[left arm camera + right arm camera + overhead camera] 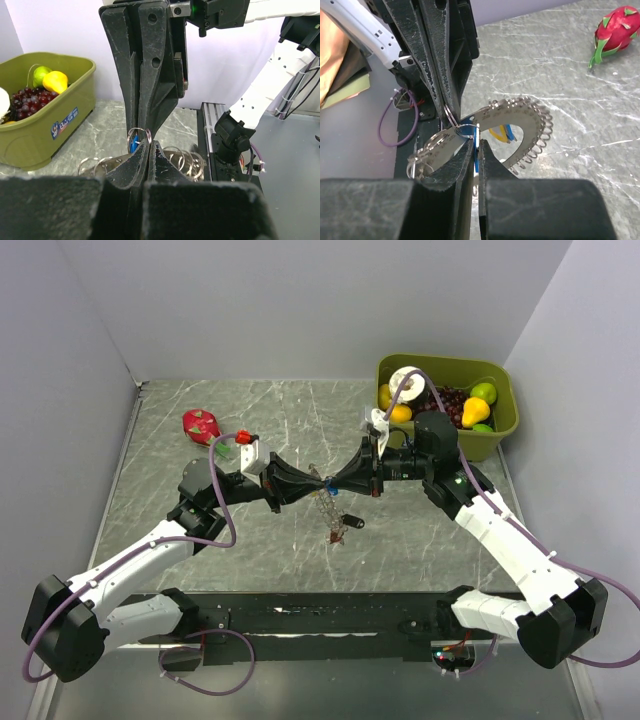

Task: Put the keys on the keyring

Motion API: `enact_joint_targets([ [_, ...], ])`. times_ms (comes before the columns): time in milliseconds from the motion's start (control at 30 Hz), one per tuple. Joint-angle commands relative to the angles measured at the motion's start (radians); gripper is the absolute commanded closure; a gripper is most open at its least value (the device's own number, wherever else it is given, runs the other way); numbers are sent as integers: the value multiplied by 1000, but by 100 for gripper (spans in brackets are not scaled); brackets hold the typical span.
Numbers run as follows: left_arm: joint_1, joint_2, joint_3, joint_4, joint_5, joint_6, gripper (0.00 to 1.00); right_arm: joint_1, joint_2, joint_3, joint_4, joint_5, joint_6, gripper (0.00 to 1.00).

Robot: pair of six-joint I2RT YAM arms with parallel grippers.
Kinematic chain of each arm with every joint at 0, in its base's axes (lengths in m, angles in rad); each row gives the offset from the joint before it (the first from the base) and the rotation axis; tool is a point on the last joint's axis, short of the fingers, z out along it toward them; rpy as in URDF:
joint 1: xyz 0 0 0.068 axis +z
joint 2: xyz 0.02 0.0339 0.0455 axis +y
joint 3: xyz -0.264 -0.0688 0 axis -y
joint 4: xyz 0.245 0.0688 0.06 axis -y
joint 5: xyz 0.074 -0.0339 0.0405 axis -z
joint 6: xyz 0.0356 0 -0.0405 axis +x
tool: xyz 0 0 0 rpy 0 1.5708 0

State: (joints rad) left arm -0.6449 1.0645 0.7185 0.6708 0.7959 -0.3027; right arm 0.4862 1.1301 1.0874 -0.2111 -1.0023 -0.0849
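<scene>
Above a marbled table (160, 440), the left gripper (148, 146) is pinched narrowly on a small wire keyring (465, 131) at centre; a blue-tagged key (476, 158) sits touching that ring; the right gripper (475, 144), meeting the left tip to tip, is clamped narrowly on that key.

Soft, even light from above leaves the overhead view bright and sharp, with only faint shadows on the bench (280, 420). In both wrist views the mid-distance is crisp, while the black jaws along the bottom edge blur into dark, featureless masses.
</scene>
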Motion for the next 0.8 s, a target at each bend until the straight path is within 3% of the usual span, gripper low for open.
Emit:
enact_joint_targets([
  [0, -6, -23, 47, 105, 16, -7, 99, -3, -13, -9, -13, -1, -47, 98],
  [567, -4, -18, 53, 108, 34, -15, 99, 25, -3, -26, -93, 16, -122, 100],
  [767, -4, -14, 59, 108, 37, -16, 99, 45, 10, -20, -129, 45, -148, 92],
])
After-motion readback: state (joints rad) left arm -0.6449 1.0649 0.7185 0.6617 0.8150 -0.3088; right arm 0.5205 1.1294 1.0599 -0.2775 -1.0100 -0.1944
